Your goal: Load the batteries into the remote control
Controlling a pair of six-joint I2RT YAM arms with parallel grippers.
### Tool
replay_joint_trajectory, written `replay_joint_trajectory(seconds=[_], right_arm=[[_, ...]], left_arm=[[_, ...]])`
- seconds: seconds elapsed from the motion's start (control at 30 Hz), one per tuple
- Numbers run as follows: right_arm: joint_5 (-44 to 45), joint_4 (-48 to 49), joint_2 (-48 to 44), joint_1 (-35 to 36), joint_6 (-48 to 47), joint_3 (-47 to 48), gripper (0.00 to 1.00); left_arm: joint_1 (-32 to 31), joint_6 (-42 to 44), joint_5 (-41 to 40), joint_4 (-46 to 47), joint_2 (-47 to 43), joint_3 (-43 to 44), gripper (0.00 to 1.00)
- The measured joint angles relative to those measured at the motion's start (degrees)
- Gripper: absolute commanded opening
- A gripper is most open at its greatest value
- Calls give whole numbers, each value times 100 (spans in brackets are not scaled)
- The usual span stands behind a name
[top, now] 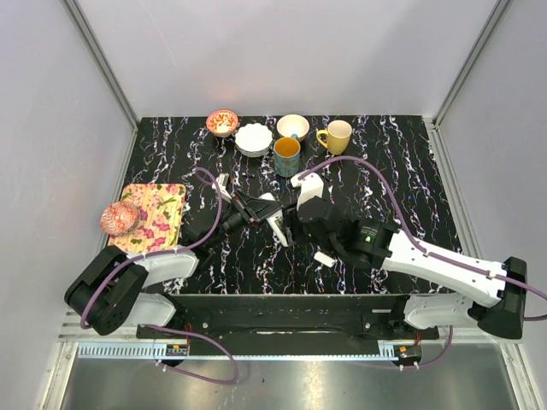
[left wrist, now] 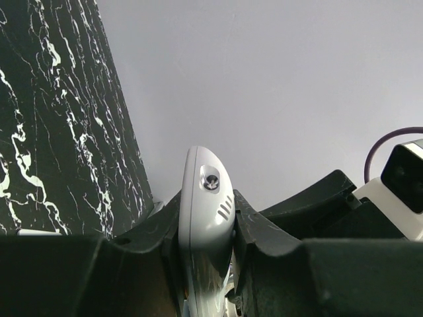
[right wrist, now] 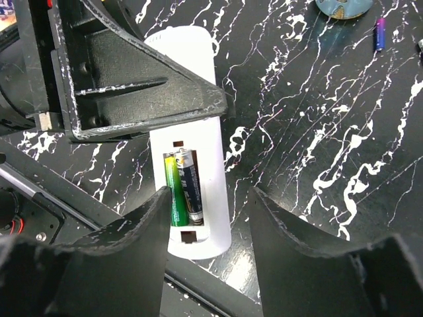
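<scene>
The remote control [right wrist: 192, 132] is a white bar held slot-up well above the black marbled table, with a green battery [right wrist: 174, 193] and a dark blue battery [right wrist: 190, 186] side by side in its slot. My left gripper [left wrist: 207, 218] is shut on the remote's far part, its fingers [right wrist: 132, 72] clamping the sides. Just above the slot end, my right gripper [right wrist: 210, 198] stands open with a finger on either side and nothing held. From above, the remote [top: 279, 227] sits between the left gripper [top: 259, 209] and the right gripper [top: 296, 219].
A small white chip [top: 323, 258] lies near the front, right of the remote. A loose purple battery [right wrist: 379, 33] lies farther back by a blue mug [top: 287, 156]. Bowls [top: 254, 139] and a yellow mug [top: 336, 137] line the back. A floral board [top: 158, 213] lies at the left.
</scene>
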Motion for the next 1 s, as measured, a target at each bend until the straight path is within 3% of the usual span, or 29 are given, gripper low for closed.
replay_joint_trajectory(seconds=[0.43, 0.7, 1.0], right_arm=[[9, 411, -1298, -85, 632, -289, 83], [-2076, 570, -914, -1650, 1685, -586, 85], [-3609, 1196, -684, -2074, 2570, -1115, 82]], left_arm=[[-4, -61, 42, 256, 330, 0, 0], [-9, -83, 118, 452, 354, -2, 0], [-11, -83, 125, 476, 354, -2, 0]])
